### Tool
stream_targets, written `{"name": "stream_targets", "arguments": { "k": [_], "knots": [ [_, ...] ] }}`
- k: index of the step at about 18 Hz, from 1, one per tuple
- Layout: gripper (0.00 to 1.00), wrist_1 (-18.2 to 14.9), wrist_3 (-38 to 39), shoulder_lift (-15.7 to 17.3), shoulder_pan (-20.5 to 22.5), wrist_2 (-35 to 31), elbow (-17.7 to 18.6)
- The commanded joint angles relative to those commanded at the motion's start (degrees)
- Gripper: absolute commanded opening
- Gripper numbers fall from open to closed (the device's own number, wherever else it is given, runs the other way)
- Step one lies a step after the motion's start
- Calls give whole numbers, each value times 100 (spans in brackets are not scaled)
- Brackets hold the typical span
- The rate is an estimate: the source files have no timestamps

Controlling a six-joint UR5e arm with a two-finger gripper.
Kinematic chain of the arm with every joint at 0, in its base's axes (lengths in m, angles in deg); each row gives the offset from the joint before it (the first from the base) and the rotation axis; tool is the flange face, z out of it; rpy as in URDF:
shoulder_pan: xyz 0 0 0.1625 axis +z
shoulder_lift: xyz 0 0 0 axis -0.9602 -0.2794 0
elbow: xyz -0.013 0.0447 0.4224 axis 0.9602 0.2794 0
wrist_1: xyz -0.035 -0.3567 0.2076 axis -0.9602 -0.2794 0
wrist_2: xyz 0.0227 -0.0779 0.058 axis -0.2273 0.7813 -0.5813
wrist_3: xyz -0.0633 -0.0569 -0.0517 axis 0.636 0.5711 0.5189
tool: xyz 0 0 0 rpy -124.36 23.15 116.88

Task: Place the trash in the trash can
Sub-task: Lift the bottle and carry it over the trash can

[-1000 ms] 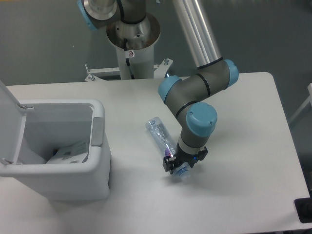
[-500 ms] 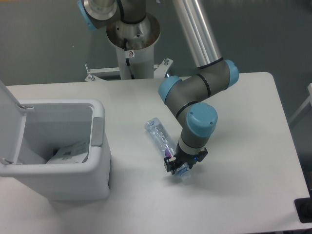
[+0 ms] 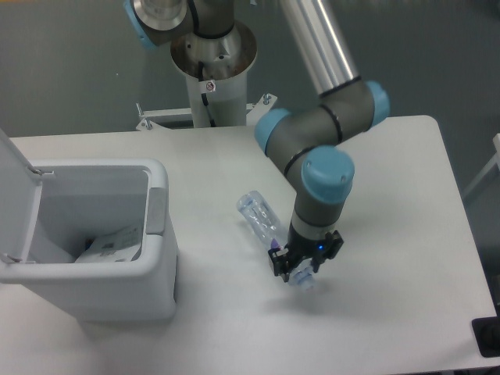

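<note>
A crushed clear plastic bottle (image 3: pixel 262 219) is held slanted just above the middle of the white table (image 3: pixel 391 172), its cap end toward the front. My gripper (image 3: pixel 300 270) points down over that cap end and is shut on the bottle by the purple label. The trash can (image 3: pixel 94 166) stands at the left with its lid (image 3: pixel 16 187) flipped up. A flat white printed packet (image 3: pixel 113 242) lies inside on its floor. The bottle is about a hand's width to the right of the can's wall.
The arm's pedestal (image 3: pixel 212 70) stands behind the table's far edge. A dark object (image 3: pixel 488 336) sits past the table's front right corner. A grey tab (image 3: pixel 157 211) is on the can's right rim, facing the bottle.
The gripper has shifted a little right and toward the front, and the bottle has moved with it. The forearm leans further right. The can and packet have not moved.
</note>
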Motion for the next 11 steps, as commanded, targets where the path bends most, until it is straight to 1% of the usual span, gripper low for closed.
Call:
{"name": "stream_targets", "arguments": {
  "k": [4, 5, 7, 8, 11],
  "knots": [
    [55, 18, -35, 589, -44, 422, -484],
    [55, 87, -61, 782, -79, 432, -598],
    [55, 411, -70, 1151, -89, 441, -739],
    [55, 517, -70, 1266, -89, 450, -827],
    [55, 545, -70, 1407, -290, 467, -1187]
  ]
}}
